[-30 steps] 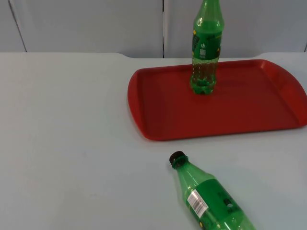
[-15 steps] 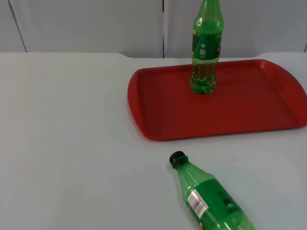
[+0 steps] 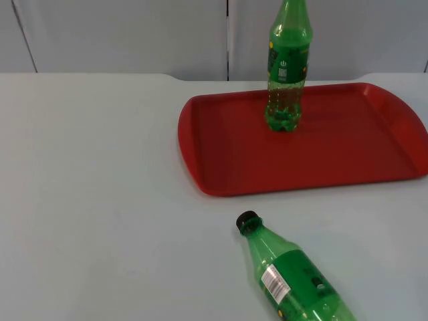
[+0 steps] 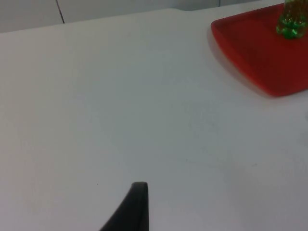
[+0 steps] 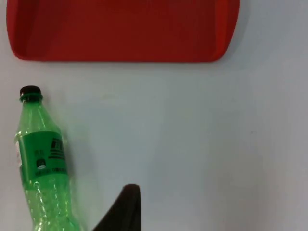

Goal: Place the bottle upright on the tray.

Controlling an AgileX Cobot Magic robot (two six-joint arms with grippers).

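Red tray point(image 3: 321, 144) sits on white table point(image 3: 93, 200) in top view, far right side, near the grey partition wall point(image 3: 120, 33). One green bottle point(image 3: 287, 67) stands upright on the tray's far part, base on the tray floor. 2nd green bottle point(image 3: 291, 274) lies on its side on the table, near side of the tray, apart from it; black cap point(image 3: 247, 220) points toward the tray, white label patch faces up.

Left wrist view: left gripper point(image 4: 132, 211) over bare table, just one black fingertip visible, can't tell if fingers are spread or closed. Tray corner point(image 4: 260, 53) and base of the upright bottle point(image 4: 291, 21) well apart from it.

Right wrist view: right gripper point(image 5: 122, 211) high above table, well away from the lying bottle point(image 5: 43, 163), not touching it. Single fingertip visible, finger state can't tell. Tray edge point(image 5: 120, 31) beyond the bottle's cap point(image 5: 30, 92), gap of table between.
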